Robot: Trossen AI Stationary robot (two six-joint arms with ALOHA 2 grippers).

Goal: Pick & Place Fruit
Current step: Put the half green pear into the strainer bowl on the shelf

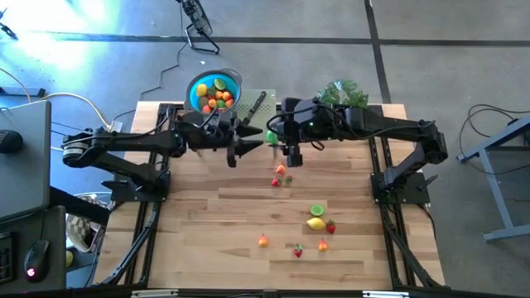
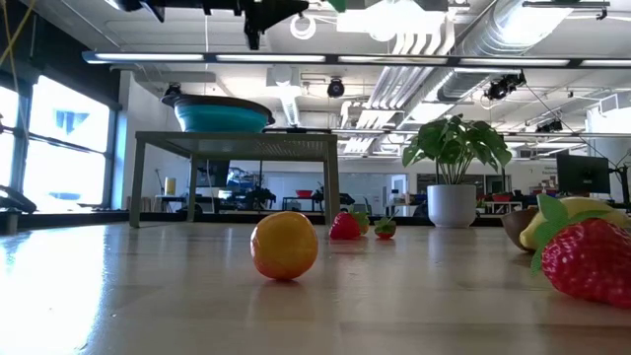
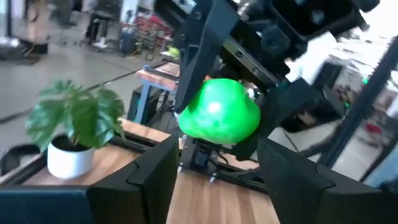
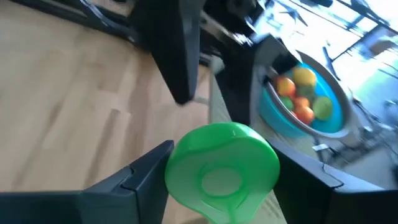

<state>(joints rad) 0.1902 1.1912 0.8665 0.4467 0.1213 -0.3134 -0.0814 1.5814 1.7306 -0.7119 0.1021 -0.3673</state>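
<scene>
A bright green fruit half (image 4: 221,165) hangs high above the table's far middle, with my right gripper (image 4: 224,171) shut on it. It also shows in the high view (image 1: 271,136) and the left wrist view (image 3: 219,112). My left gripper (image 3: 217,158) faces it from the table's left, open; its fingers stand apart just short of the piece and touch nothing. Behind them the blue bowl (image 1: 214,91) holds several fruit pieces. More fruit (image 1: 316,217) lies loose on the wooden table (image 1: 207,223). My right gripper pinches the green half by two opposite sides of its rim (image 4: 175,167), one finger on each side. The flat cut face is turned toward the wrist. The fingers come from the table's right, slanting down. The piece is lifted clear of the table.
A potted plant (image 1: 342,93) stands at the far right, and a pale green board with a black-handled knife (image 1: 253,106) lies beside the bowl. Loose fruit lies at the table's middle (image 1: 280,175) and near side (image 1: 263,241). An orange piece (image 2: 284,245) and a strawberry (image 2: 590,258) show close in the low view.
</scene>
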